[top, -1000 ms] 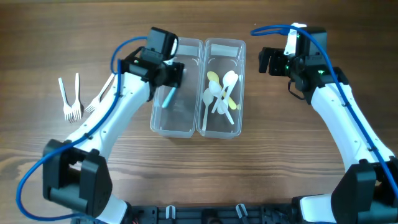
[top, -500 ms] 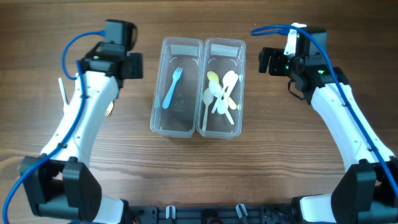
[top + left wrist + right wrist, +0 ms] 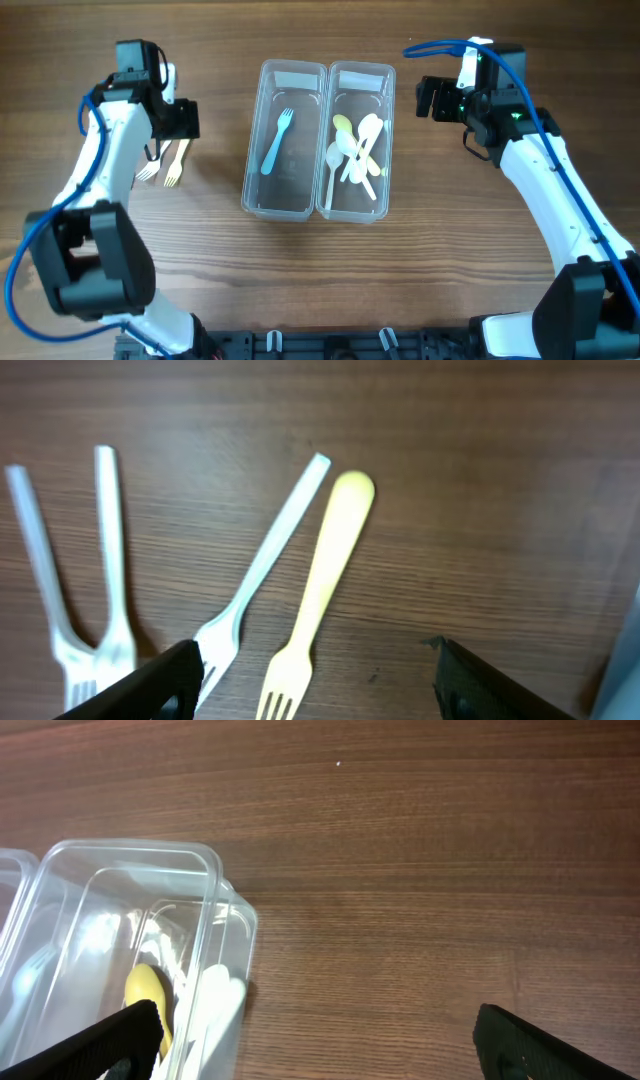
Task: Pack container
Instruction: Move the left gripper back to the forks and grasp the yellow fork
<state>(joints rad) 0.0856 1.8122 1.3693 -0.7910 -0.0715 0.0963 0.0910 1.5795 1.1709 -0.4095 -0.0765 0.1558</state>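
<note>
The left arm (image 3: 100, 175) goes up the left side of the wooden table (image 3: 300, 290) and bends in at the top. Its left gripper (image 3: 325, 680) points down over some forks that lie on the wood. Its two fingers are spread apart, and nothing is between them. A yellow fork (image 3: 318, 595) lies flat by the gap, with its prongs toward the gripper. Three white forks (image 3: 262, 555) lie flat beside it, on its left in the wrist view.

Two clear plastic boxes stand side by side in the middle of the table, touching each other. The left container (image 3: 262, 195) has one blue fork (image 3: 277, 140) inside it. The right container (image 3: 386, 150) holds a little heap of white and yellow spoons (image 3: 358, 150).

The right arm (image 3: 555, 190) comes up the right side of the table and bends at the elbow. Its right gripper (image 3: 320, 1035) hangs near the top right corner of the right container, not touching it. Its fingers are spread wide and hold nothing.
</note>
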